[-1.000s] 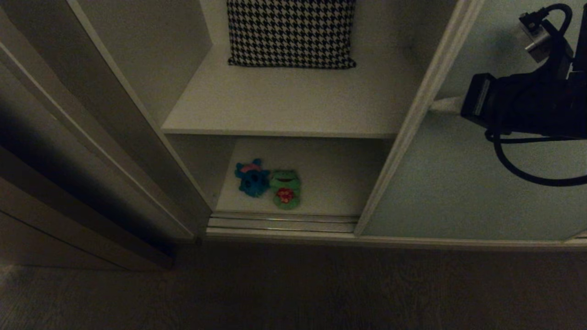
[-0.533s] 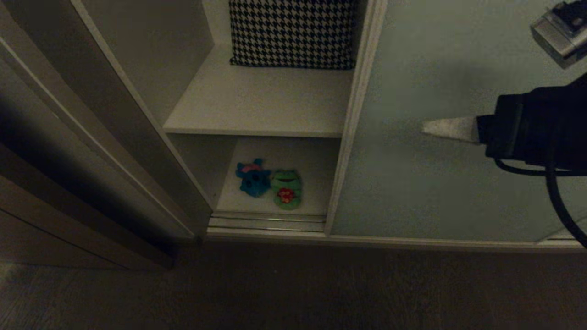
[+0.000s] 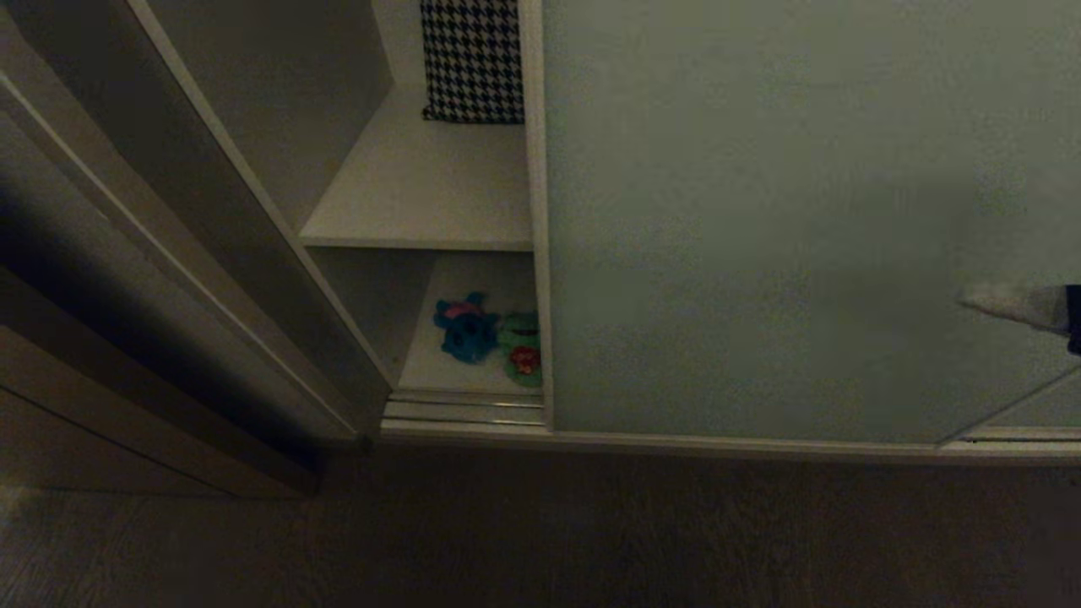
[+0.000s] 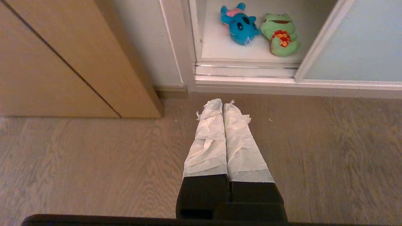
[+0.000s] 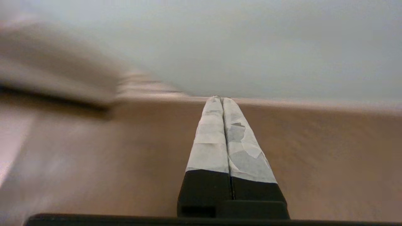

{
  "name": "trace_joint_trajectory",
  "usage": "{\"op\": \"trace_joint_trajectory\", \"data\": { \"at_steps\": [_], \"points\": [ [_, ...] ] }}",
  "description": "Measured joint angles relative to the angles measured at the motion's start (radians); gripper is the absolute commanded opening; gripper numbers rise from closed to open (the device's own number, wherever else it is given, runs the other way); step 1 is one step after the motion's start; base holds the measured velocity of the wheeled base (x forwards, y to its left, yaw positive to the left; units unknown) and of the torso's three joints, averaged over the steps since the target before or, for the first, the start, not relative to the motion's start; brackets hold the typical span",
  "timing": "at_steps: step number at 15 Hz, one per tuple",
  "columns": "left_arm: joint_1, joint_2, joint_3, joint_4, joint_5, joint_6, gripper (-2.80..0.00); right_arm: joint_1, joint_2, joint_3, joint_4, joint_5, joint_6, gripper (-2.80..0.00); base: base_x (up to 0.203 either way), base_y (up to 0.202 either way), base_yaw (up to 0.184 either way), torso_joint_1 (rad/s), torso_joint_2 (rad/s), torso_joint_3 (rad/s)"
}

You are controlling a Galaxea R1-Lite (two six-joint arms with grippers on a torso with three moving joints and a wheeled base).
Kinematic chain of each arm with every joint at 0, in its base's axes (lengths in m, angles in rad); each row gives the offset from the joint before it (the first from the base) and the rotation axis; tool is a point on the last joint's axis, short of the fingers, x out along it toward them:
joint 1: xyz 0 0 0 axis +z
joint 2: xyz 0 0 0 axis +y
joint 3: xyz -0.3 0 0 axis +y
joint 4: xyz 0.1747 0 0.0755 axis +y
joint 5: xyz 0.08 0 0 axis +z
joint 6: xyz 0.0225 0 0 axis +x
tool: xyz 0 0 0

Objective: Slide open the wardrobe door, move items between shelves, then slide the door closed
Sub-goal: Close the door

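The pale grey-green sliding wardrobe door (image 3: 760,219) covers most of the opening, and its cream edge (image 3: 534,211) leaves a narrow gap on the left. On the lower shelf (image 3: 448,376) lie the blue plush toy (image 3: 464,328) and the green frog (image 3: 522,348); the door edge partly hides the frog. The upper shelf (image 3: 422,203) holds a pillow. My right gripper (image 3: 967,297) is shut and empty at the far right, in front of the door panel (image 5: 251,47). My left gripper (image 4: 222,102) is shut and empty over the floor, with both toys (image 4: 240,25) (image 4: 279,34) ahead of it.
A black-and-white houndstooth pillow (image 3: 473,59) sits at the back of the upper shelf, mostly hidden by the door. A wooden panel (image 3: 127,253) stands at the left. The bottom track (image 3: 460,411) runs along the wood floor (image 3: 540,532). A second door panel (image 3: 1039,409) shows at the lower right.
The door has slid left across the opening, hiding most of the pillow and part of the frog. My right arm has pulled back to the right, almost out of the head view.
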Motion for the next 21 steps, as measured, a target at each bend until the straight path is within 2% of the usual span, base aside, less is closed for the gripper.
{"op": "trace_joint_trajectory", "data": {
  "at_steps": [8,12,16,18,21],
  "points": [
    [0.0,0.0,0.0,0.0,0.0,0.0,-2.8,-0.662,-0.007,0.064,0.057,0.002,0.012,-2.8,0.0,0.0,0.0,0.0,0.0,0.0],
    [0.0,0.0,0.0,0.0,0.0,0.0,-2.8,-0.905,0.084,-0.009,0.09,0.004,0.009,-2.8,0.0,0.0,0.0,0.0,0.0,0.0],
    [0.0,0.0,0.0,0.0,0.0,0.0,-2.8,-1.043,0.219,-0.171,0.092,0.107,0.016,-2.8,0.0,0.0,0.0,0.0,0.0,0.0],
    [0.0,0.0,0.0,0.0,-0.001,0.0,-2.8,-1.075,0.3,-0.269,0.093,0.183,0.029,-2.8,0.0,0.0,0.0,0.0,0.0,0.0],
    [0.0,0.0,0.0,0.0,0.0,0.0,-2.8,-1.086,0.407,-0.426,0.094,0.315,0.103,-2.8,0.0,0.0,0.0,0.0,0.0,0.0]
  ]
}}
